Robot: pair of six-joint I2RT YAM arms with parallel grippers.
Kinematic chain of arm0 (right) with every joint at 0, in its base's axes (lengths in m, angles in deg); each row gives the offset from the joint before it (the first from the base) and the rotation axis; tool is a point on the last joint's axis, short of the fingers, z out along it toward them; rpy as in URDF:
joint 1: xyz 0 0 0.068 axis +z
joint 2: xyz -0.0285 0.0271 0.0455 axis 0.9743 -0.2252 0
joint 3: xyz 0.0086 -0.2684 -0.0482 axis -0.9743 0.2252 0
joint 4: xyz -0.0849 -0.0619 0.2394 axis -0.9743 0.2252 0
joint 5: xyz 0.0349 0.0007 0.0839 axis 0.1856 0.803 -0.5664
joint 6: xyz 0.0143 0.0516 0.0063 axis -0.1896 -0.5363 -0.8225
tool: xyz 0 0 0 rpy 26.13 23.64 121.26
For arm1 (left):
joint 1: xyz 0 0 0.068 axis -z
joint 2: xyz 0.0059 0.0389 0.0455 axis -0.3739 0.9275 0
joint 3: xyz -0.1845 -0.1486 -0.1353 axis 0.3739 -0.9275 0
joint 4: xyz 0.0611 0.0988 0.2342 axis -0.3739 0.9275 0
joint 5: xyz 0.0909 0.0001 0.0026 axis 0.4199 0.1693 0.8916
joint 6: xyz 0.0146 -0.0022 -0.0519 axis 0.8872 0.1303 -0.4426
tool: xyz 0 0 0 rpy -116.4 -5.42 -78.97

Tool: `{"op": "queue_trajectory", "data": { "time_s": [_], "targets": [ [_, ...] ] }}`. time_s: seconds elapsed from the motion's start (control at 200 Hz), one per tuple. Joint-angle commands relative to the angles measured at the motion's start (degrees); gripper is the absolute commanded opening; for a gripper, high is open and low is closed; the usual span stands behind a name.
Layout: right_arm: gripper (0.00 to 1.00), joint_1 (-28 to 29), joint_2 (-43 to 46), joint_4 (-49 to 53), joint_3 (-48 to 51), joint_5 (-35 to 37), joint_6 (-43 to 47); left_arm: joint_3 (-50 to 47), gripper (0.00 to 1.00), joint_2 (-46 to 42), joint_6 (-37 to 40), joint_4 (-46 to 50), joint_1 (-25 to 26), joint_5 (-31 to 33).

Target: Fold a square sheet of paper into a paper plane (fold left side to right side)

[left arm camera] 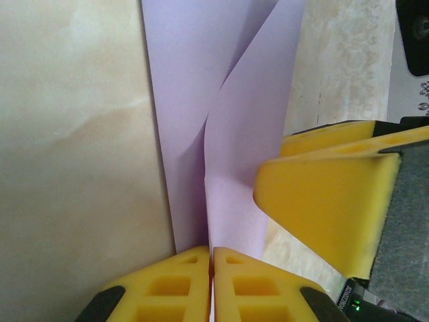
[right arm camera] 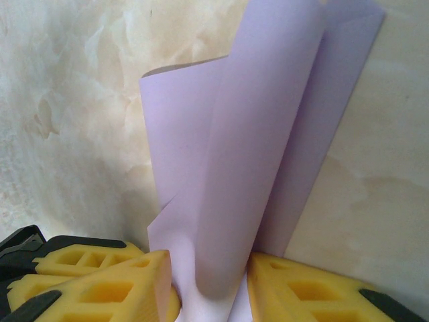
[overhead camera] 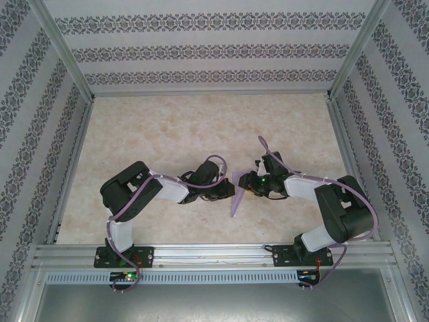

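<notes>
**Two grippers meet at one lavender sheet**

Two arms are bent inward over the marble-pattern table. Their grippers meet a little toward 6 o'clock from the table middle. The sheet of paper is between them, bent and raised from the surface. In the top view its lower corner points to about 7 o'clock.

The left gripper has its yellow fingers pressed together, and the near edge of the paper is pinched in the seam between them. From this camera the paper runs toward 12 o'clock in two overlapping layers.

The right gripper has its fingers apart. The paper is curved into a soft loop, stands in the gap and rises toward 1 o'clock. Whether these fingers press on it, I cannot tell. At 3 o'clock in the left wrist view, one yellow finger of the right gripper is just beside the paper.
</notes>
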Motion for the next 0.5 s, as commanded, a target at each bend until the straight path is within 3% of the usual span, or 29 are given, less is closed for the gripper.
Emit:
{"op": "queue_trajectory", "data": {
  "time_s": [0.0,0.495],
  "targets": [
    [0.40,1.8,-4.0,0.9,1.2,5.2,2.1,0.2,0.09,-0.1,1.3,1.2,0.3,0.1],
    [0.40,2.0,-4.9,1.0,0.9,5.4,2.2,-2.0,0.09,-1.0,0.1,-2.1,1.7,-0.1]
  ]
}}
